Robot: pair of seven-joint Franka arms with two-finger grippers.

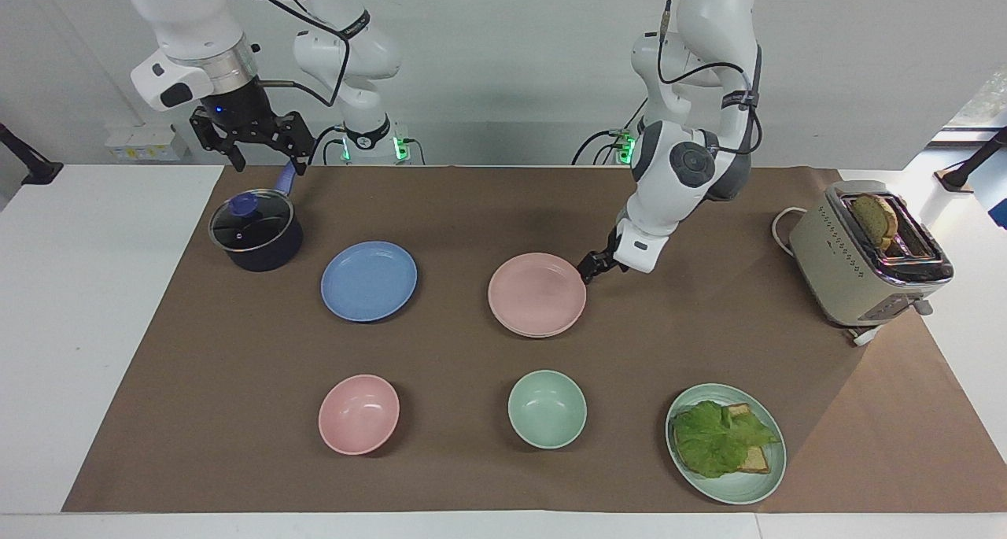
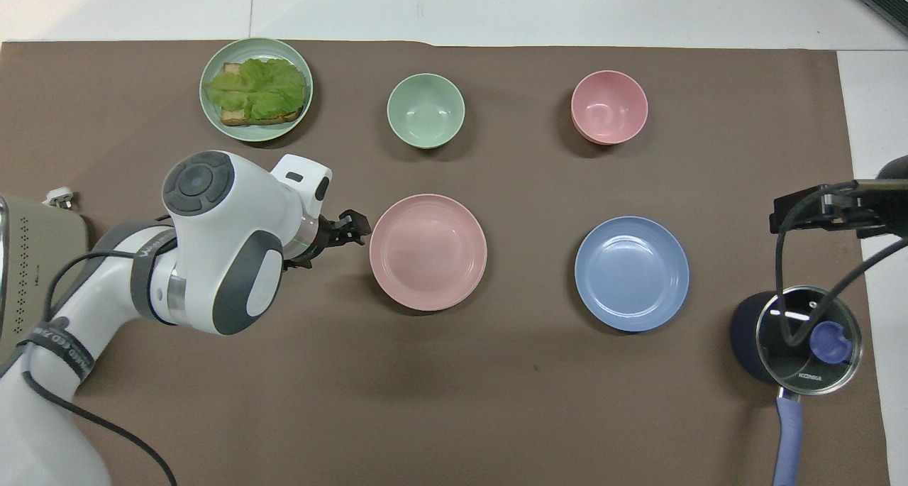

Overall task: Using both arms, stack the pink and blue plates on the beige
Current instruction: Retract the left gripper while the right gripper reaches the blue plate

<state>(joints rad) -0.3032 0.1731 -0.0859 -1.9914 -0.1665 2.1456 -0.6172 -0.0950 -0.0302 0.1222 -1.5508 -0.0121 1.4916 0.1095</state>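
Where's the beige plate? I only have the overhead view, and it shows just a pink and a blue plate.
Observer: Under the pink plate. The facing view shows only the pink plate, with the beige plate hidden beneath it.
Operator: And the right gripper? I get only a sliver of it.
Observer: The right gripper hangs open high up, on the far side of the pot from its handle, waiting.
Operator: How high is the left one?
Observer: The left gripper is down low, beside the pink plate's rim.
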